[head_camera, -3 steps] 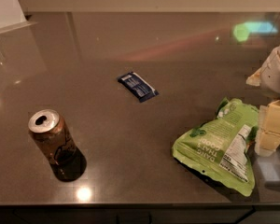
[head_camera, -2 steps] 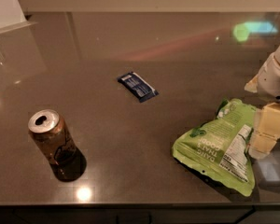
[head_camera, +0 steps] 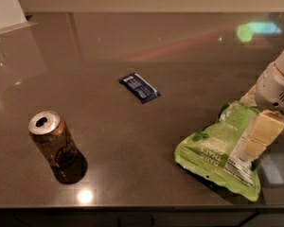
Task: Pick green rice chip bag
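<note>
One green rice chip bag (head_camera: 213, 150) at the lower right; one brown drink can (head_camera: 54, 143) at the lower left; one dark-blue wrapper (head_camera: 139, 88) near the centre; one gripper (head_camera: 256, 129) at the right edge, over the bag; one dark table (head_camera: 132, 46) beneath all.

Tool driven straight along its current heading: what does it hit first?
Most likely the green rice chip bag. The tool, at the right edge of the view, points down-left over the bag's right side. Depth is unclear, so it may already be touching.

one high camera looks down across the table (head_camera: 132, 79), claw (head_camera: 255, 132) at right edge.
</note>
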{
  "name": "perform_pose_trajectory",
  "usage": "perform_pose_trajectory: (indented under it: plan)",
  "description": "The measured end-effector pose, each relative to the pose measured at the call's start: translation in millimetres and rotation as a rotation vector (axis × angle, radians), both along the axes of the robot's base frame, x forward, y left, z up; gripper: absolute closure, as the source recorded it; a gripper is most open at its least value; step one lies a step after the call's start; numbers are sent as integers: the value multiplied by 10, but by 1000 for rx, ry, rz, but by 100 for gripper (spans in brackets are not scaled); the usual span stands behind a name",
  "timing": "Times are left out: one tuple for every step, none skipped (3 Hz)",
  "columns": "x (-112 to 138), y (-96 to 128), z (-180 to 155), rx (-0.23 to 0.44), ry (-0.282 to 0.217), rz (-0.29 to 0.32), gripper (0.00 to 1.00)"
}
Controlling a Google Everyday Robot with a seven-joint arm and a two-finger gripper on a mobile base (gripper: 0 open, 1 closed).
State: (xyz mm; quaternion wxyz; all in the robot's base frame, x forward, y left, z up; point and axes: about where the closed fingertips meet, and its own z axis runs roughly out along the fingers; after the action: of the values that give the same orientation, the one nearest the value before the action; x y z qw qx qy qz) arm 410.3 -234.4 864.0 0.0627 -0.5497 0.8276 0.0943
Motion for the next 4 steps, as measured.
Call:
perform_pose_trajectory:
  plan:
    - [-11, 90, -17, 37, 13, -9, 40]
    - [16, 160, 26, 62, 15, -18, 64]
    - [82, 203, 124, 79, 0, -25, 87]
    - [195, 226, 308, 89, -37, -28, 100]
